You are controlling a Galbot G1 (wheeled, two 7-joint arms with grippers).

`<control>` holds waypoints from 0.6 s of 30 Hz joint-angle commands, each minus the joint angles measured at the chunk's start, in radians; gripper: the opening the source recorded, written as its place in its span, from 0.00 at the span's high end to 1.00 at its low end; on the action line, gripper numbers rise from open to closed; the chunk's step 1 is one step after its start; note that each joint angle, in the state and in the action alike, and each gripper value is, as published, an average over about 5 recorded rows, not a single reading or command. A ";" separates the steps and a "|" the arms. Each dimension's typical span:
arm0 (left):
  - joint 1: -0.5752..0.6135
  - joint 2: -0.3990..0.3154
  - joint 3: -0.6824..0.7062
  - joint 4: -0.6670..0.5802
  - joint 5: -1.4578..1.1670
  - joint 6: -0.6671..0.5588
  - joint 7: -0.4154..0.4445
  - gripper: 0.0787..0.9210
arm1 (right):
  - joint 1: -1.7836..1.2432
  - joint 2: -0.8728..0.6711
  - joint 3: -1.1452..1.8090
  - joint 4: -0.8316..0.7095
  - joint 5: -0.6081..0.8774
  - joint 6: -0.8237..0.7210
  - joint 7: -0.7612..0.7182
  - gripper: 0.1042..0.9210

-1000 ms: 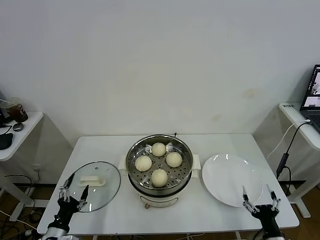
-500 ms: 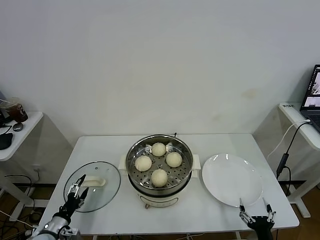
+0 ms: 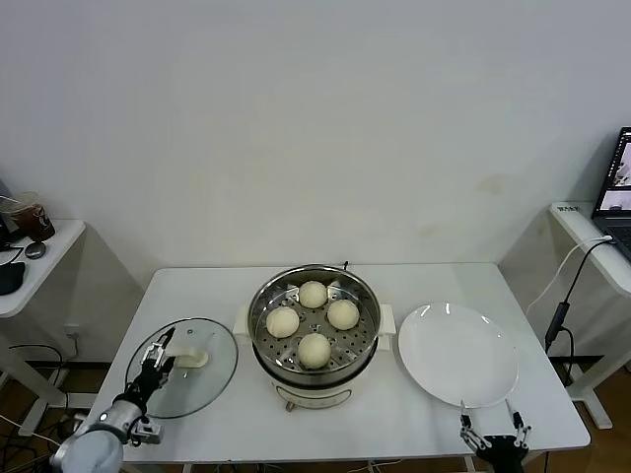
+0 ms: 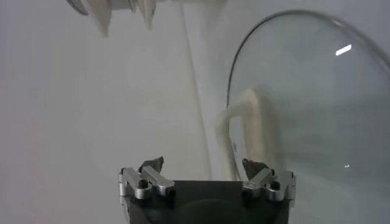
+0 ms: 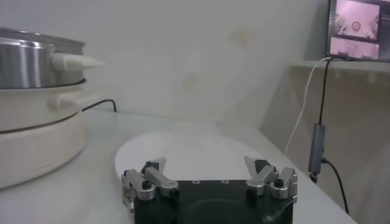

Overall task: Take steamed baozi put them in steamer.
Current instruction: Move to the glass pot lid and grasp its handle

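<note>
The steel steamer [image 3: 314, 325] stands mid-table on its white base, with several pale steamed baozi [image 3: 314, 349] resting on its perforated tray. My left gripper [image 3: 158, 353] hovers open over the near-left part of the glass lid, beside the lid's white handle [image 3: 192, 357]; in its wrist view the left gripper [image 4: 202, 165] has nothing between its fingers. At the table's front right edge, just in front of the plate, my right gripper [image 3: 488, 431] is open and empty. The right gripper [image 5: 206, 164] faces the plate, with the steamer [image 5: 30, 61] off to one side.
A round glass lid [image 3: 197, 379] [image 4: 304, 97] lies left of the steamer. A bare white plate [image 3: 458, 355] [image 5: 183, 143] lies to its right. A side desk with a laptop [image 5: 359, 27] and a hanging cable [image 3: 562, 315] stands beyond the table's right edge.
The left gripper has moved forward over the lid toward its handle. The right gripper has drawn back from the plate's near rim to the table's front edge. Both stayed open.
</note>
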 commanded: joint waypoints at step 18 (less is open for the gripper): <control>-0.103 -0.013 0.047 0.159 -0.072 0.008 -0.023 0.61 | -0.015 0.003 -0.057 0.011 -0.038 0.004 -0.005 0.12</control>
